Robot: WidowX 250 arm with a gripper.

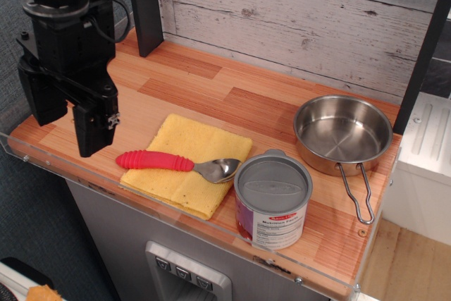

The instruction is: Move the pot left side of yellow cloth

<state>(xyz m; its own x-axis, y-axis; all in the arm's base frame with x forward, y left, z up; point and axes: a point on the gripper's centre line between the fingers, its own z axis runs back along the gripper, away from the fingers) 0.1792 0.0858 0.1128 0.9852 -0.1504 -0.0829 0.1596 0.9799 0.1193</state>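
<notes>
The shiny steel pot (343,134) stands upright at the right end of the wooden tabletop, its wire handle (357,192) pointing toward the front edge. The yellow cloth (184,147) lies flat in the middle front. My black gripper (68,113) hangs over the table's left end, to the left of the cloth and far from the pot. Its fingers (94,126) are apart with nothing between them.
A spoon with a red handle (155,161) lies across the cloth, its metal bowl (218,169) to the right. A grey-lidded labelled can (272,200) stands between cloth and pot at the front. A black post (145,6) and a plank wall stand behind.
</notes>
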